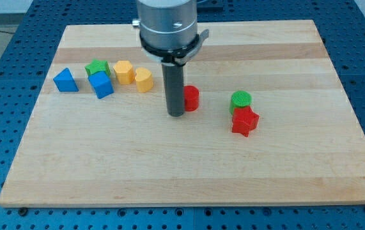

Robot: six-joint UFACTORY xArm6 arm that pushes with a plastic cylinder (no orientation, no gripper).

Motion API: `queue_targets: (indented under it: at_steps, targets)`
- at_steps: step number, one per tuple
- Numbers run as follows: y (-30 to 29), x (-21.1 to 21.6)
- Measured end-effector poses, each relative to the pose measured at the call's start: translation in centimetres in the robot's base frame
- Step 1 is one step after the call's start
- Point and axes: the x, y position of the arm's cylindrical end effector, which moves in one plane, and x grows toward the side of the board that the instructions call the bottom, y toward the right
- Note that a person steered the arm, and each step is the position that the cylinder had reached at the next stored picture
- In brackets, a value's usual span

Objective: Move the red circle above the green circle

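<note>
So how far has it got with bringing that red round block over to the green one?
Partway. The red circle already sits apart from the cluster at the view's left, out on the open board. My tip is against its left side, placed to push it. Left to do: it lies left of the green circle, not above it, with a gap between them.

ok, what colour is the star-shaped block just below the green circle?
Red. The star block shows clearly in the camera view, touching the green circle.
</note>
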Motion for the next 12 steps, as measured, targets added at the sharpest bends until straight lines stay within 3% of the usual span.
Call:
queue_targets:
  at_steps: [3,9,12]
  targets:
    - [-1.0,-2.2]
    - [6.0,-4.0]
    - [3.8,-4.0]
